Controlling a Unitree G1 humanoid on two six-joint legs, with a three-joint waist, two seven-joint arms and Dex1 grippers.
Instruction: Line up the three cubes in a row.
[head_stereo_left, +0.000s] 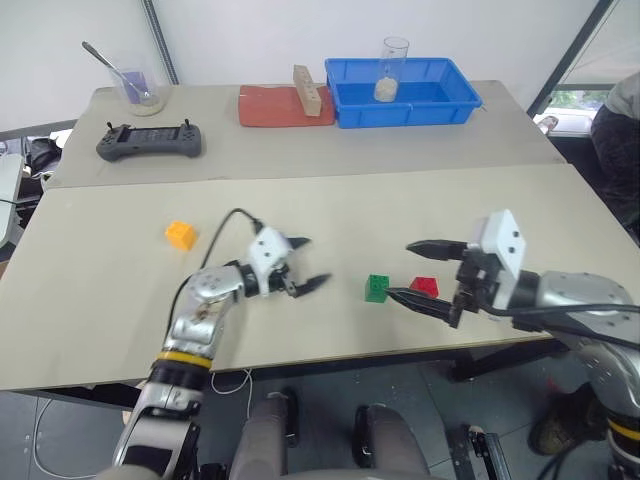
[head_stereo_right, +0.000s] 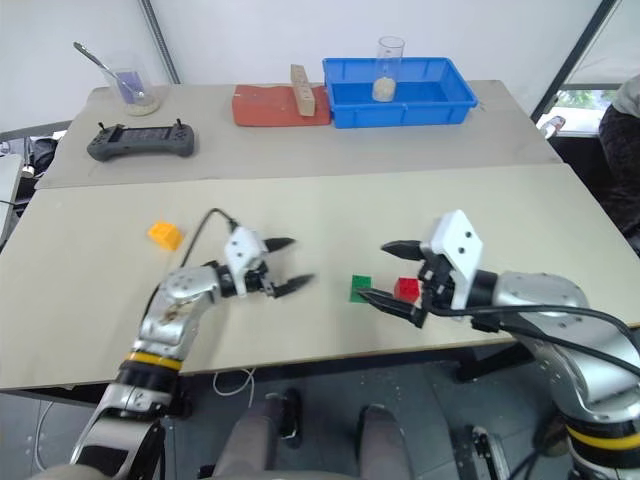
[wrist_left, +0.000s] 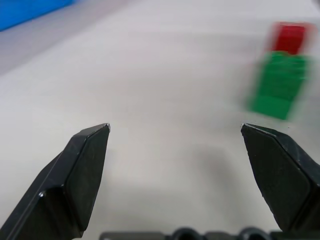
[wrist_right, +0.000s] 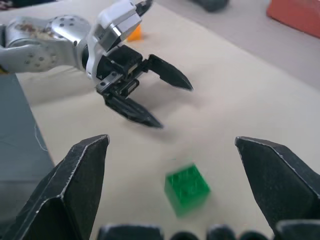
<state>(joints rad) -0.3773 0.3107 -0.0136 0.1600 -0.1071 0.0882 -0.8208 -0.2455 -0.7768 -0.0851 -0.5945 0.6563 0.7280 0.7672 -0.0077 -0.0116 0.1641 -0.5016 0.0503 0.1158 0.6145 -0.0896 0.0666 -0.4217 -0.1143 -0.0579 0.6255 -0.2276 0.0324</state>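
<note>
Two cubes, green (head_stereo_left: 377, 288) and red (head_stereo_left: 424, 287), sit between my pincers, left (head_stereo_left: 305, 264) and right (head_stereo_left: 420, 272), both wide open, empty. Orange-yellow cube (head_stereo_left: 181, 234) lies well behind left pincer on the tabletop (head_stereo_left: 120, 330); my reach may knock green.

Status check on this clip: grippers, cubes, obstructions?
Left gripper open, empty. Right gripper open, above red and green cubes. Green cube beside red; orange-yellow cube apart. Nothing in the way.

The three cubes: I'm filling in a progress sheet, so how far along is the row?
Done: the green cube and red cube sit side by side near the table's front edge. In hand: nothing; the left hand and right hand are both open, the right one above the red and green cubes. Left: the orange-yellow cube lies well apart and must join them.
</note>
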